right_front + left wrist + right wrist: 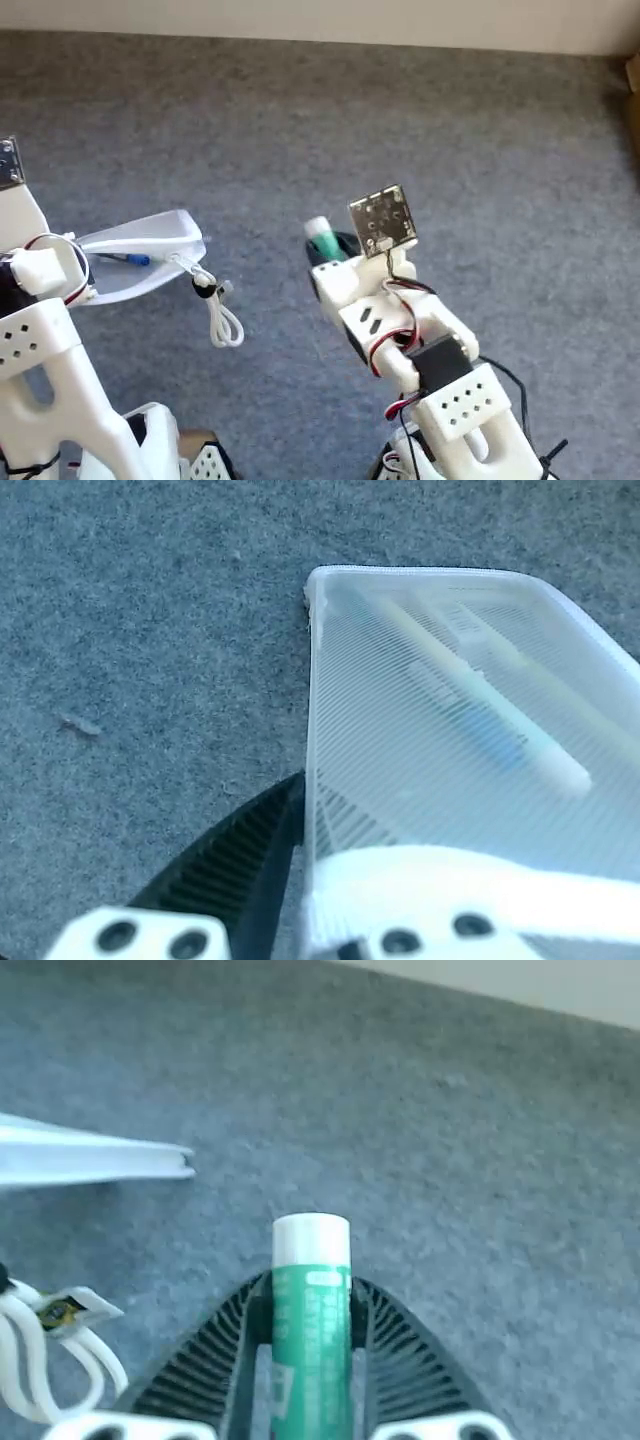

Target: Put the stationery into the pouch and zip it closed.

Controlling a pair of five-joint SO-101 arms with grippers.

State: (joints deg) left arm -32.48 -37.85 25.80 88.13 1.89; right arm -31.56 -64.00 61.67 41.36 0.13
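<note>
From above, the left arm point(40, 340) holds a translucent pouch point(140, 255) off the grey carpet point(480, 130). A blue pen part point(128, 259) shows through the pouch's side. A white cord point(222, 320) hangs in a loop from the pouch end nearest the right arm point(430, 370). That arm carries a green stick point(322, 240) with a white cap. A stretch of carpet separates the stick's cap from the pouch end. Behind both, the carpet runs up to a pale wall strip point(320, 18).

In the left wrist view, the left gripper point(305, 825) pinches a pouch edge between its black ribbed fingers. Two pale pens point(490, 715) lie slantwise inside, behind the ribbed plastic. One of them seems to carry a small label, but it is too blurred to read. The pouch's far corner stands over carpet.

In the right wrist view, the right gripper point(312, 1305) is pressed onto the green stick from both sides. The white cap juts beyond its black fingers. White print runs along the green label and cannot be read. The pouch's thin edge and the cord loop lie off to one side, apart from the stick. Carpet spreads ahead as far as the wall.
</note>
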